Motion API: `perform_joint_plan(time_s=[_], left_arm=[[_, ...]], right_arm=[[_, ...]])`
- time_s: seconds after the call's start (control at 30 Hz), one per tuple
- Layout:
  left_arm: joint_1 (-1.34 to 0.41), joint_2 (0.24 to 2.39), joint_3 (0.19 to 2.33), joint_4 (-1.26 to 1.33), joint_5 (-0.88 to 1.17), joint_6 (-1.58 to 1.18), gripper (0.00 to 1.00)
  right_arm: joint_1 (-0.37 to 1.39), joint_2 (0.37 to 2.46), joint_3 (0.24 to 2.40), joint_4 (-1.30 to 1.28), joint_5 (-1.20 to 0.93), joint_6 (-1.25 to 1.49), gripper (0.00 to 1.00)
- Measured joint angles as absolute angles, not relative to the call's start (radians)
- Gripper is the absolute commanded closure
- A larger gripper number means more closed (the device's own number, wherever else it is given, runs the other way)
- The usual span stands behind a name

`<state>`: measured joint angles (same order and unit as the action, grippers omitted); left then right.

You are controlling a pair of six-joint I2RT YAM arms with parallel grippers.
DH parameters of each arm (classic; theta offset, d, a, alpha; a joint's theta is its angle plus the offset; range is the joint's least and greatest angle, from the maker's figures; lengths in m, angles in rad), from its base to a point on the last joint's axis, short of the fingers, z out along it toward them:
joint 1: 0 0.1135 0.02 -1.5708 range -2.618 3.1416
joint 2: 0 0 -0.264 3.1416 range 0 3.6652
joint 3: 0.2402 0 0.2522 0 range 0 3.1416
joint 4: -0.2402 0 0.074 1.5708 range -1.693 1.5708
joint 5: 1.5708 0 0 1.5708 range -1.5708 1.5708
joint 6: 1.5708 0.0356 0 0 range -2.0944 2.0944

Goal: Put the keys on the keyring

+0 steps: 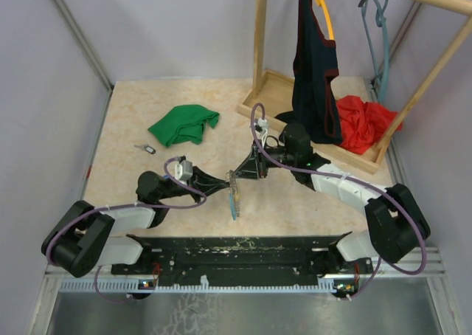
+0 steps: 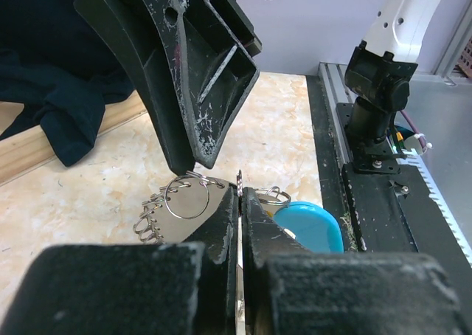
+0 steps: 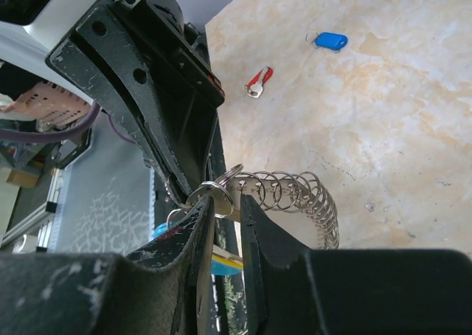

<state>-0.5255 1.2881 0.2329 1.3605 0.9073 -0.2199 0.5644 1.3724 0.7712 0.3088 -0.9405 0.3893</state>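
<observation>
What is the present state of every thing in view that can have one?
left gripper: shut on the keyring.
right gripper: jaws slightly apart at the keyring; grip unclear.
keyring: held by the left gripper.
blue key: loose on the table.
red key: loose on the table.
green cloth: crumpled on the table.
dark garment: hanging from the rack.
red cloth: heaped on the rack's base.

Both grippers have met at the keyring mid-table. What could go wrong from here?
The right gripper has its jaws slightly apart around the keyring; if that hold is loose, the chain could slip free. The left gripper pinches only a thin metal sliver, which may slip. The two grippers sit nearly touching and might collide.
</observation>
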Motion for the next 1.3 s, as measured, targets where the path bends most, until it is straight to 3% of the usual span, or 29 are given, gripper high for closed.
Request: perform_joint_plan(time_s=[0.93,1.1,1.3], left_arm=[[-0.525,1.283,0.233,1.362,0.918,-0.221,1.00],[-0.525,1.283,0.233,1.363,0.919,-0.221,1.00],[-0.526,1.283,0.233,1.362,0.922,-0.221,1.00]], right_arm=[[0.564,1.419,0.766,0.374,-1.041,0.442,0.79],[0.564,1.421,0.766,0.374,-1.045,0.441,0.85],[0.564,1.421,0.769,0.332,-1.036,0.397,1.00]])
